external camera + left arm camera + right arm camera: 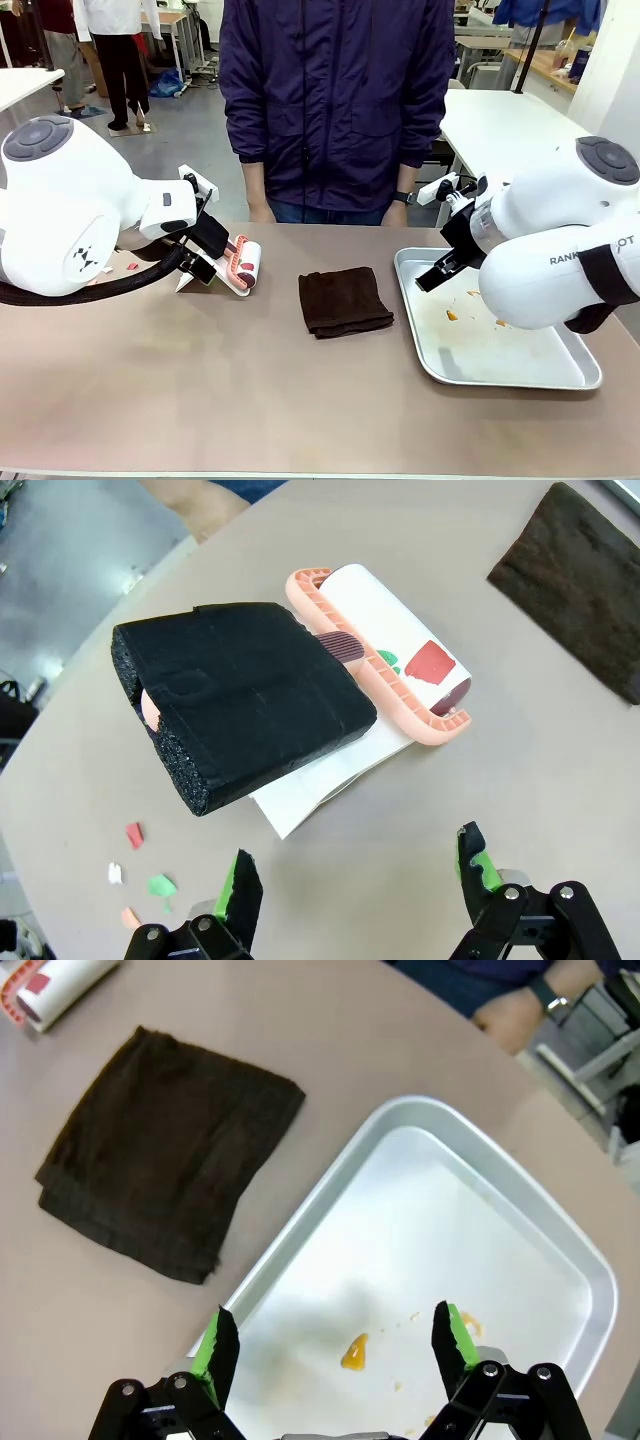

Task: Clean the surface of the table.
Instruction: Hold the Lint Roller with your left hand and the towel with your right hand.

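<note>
Our left gripper (pixel 358 870) hangs open just short of the lint roller (pixel 385 645), its black foam handle (pixel 240 695) toward us, paper scraps (pixel 140 865) on the table (pixel 560 780) alongside. Our right gripper (pixel 335 1345), also open, hovers over the tray (pixel 330 1175), farther off.

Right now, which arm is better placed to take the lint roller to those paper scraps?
Left. The left gripper hovers open by the lint roller, paper scraps beside it; the right gripper is open over the metal tray.

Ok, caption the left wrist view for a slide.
Open left end effector facing lint roller; paper scraps on table.
</note>
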Robot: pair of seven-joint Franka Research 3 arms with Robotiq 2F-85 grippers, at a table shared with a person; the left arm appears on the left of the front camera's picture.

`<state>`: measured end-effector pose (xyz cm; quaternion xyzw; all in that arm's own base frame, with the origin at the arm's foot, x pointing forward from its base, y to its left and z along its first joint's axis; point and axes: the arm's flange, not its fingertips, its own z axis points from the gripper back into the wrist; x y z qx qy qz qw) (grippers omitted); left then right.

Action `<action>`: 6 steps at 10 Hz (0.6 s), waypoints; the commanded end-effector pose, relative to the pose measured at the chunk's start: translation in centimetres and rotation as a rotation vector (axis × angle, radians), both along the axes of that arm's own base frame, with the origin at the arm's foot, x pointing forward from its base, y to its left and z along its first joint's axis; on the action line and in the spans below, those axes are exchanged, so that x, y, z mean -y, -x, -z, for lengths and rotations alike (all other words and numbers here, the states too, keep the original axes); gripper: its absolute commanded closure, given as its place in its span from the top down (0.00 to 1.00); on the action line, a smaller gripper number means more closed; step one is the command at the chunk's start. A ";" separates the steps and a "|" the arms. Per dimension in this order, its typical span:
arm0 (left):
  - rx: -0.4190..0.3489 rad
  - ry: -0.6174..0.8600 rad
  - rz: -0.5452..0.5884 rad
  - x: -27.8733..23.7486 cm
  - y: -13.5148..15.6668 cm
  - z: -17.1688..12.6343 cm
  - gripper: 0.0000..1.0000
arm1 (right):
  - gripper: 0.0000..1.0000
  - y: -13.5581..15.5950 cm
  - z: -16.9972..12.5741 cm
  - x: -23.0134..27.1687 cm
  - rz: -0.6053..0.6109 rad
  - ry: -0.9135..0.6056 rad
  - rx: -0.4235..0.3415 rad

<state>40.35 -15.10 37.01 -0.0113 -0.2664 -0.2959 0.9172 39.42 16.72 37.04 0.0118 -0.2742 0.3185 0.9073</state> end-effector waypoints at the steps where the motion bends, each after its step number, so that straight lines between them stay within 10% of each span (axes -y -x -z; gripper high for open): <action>1: 0.000 0.000 0.000 0.0 0.0 0.0 1.00 | 1.00 0.0 0.0 0.0 0.000 0.000 0.000; 6: -0.229 0.068 -0.169 -0.8 4.1 -7.9 1.00 | 1.00 3.4 -6.8 2.1 0.170 -0.138 -0.380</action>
